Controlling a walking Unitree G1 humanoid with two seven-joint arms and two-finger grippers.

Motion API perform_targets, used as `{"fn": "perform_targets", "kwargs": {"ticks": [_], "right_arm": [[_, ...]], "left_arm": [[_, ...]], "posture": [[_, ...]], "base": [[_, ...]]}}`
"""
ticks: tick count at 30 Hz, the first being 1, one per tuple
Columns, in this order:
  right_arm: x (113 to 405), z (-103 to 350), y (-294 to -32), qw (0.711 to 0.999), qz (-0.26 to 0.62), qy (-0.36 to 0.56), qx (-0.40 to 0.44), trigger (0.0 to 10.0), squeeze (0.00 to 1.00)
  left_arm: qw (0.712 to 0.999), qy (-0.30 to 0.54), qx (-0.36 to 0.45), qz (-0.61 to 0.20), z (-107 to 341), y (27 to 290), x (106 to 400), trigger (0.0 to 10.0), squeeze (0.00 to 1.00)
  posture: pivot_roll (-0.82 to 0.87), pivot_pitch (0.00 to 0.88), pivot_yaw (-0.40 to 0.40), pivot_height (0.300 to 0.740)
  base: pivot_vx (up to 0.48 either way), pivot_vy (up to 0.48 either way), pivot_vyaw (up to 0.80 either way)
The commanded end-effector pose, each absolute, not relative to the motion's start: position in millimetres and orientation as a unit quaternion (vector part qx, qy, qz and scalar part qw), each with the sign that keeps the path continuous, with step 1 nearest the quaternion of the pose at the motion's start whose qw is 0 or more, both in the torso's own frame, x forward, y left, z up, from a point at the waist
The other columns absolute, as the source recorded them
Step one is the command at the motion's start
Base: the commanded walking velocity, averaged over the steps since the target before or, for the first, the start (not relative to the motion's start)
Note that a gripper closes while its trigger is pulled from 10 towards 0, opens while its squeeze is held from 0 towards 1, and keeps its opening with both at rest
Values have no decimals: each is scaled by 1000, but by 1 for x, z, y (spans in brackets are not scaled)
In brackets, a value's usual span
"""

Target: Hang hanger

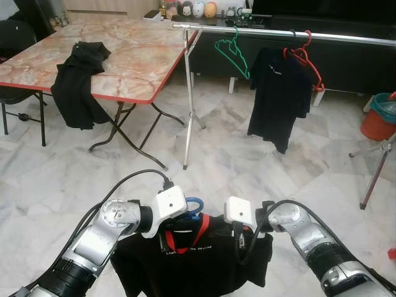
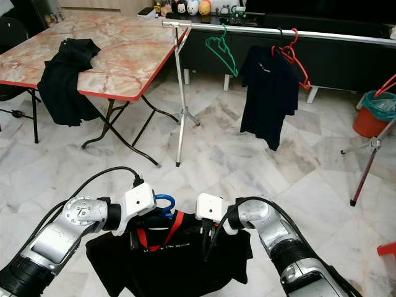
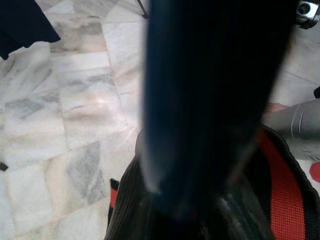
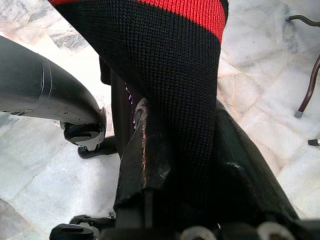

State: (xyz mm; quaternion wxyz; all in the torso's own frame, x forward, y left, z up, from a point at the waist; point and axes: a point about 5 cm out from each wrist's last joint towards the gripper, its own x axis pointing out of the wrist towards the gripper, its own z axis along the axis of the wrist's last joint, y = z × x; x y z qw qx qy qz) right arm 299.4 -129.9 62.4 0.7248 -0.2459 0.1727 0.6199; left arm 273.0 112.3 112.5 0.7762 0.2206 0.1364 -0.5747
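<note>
A black shirt with a red collar hangs in the air between my two grippers, low in front of me. A blue hanger's hook pokes up by the collar, right beside my left gripper, which is shut on the hanger. My right gripper is shut on the ribbed black-and-red collar. Ahead stands a metal clothes rail with an empty green hanger, an empty red hanger and a black T-shirt on a dark hanger.
A marble-topped folding table stands at the left with a black garment draped over its edge. The rail's upright and legs stand ahead on the marble floor. An orange bucket and a thin stand are at the right.
</note>
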Motion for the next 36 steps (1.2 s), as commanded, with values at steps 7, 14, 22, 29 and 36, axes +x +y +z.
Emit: {"fn": "perform_targets", "kwargs": {"ticks": [7,14,22,29,36], "right_arm": [[304,75,-124,738,619,130,-236,10000,1000],[306,75,-127,741,613,131,-241,10000,937],[306,76,-130,741,612,128,-244,10000,0],[307,79,-137,744,606,130,-251,10000,0],[306,81,-147,741,606,137,-254,10000,357]], "left_arm": [[787,127,207,-567,119,111,278,0,0],[787,128,208,-566,118,112,279,0,0],[782,140,218,-567,112,115,277,0,0],[781,148,229,-562,107,117,277,0,0],[781,154,231,-560,103,118,277,0,0]], "posture": [[68,30,15,740],[66,24,15,740],[62,21,13,740],[58,29,12,740],[51,39,11,740]], "base": [[0,0,0],[0,0,0],[0,0,0],[0,0,0],[0,0,0]]}}
